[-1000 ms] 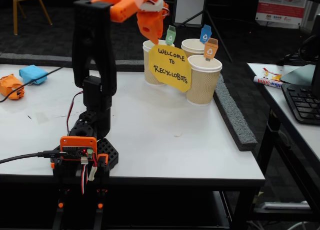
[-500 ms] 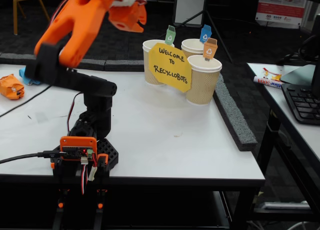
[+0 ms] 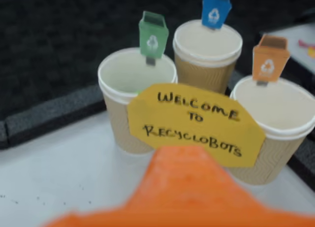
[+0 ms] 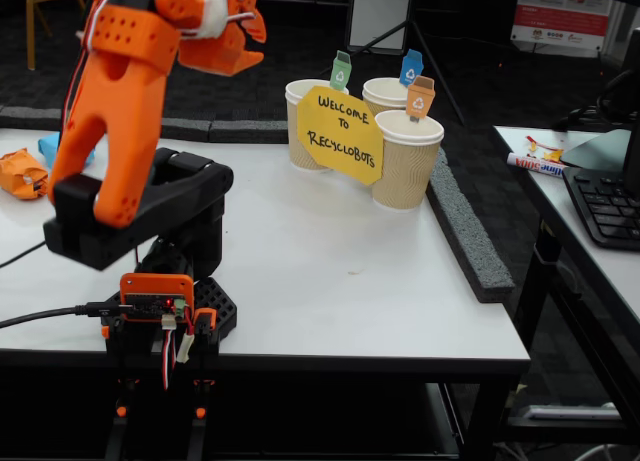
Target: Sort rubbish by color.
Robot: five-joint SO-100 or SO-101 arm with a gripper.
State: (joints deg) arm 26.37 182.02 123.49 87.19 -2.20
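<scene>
My orange gripper (image 4: 256, 43) is raised high above the table's left half, well left of the cups, jaws a little apart with nothing between them. In the wrist view only one blurred orange finger (image 3: 182, 187) fills the bottom edge. The orange wad (image 4: 20, 173) lies at the far left of the table. Beside it the light blue wad (image 4: 47, 147) peeks out from behind the arm. A speck of green (image 3: 139, 92) shows inside the green-tagged cup (image 3: 118, 84); I cannot tell if it is the green wad.
Three paper cups stand at the table's back right: green-tagged (image 4: 298, 131), blue-tagged (image 4: 385, 91) and orange-tagged (image 4: 408, 161). A yellow "Welcome to Recyclobots" sign (image 4: 340, 133) leans on them. The arm's base (image 4: 160, 301) sits at the front left. A grey foam strip (image 4: 470, 241) borders the right edge.
The gripper has pulled back from above the green-tagged cup, swinging left and toward the camera. The arm has folded back over its base.
</scene>
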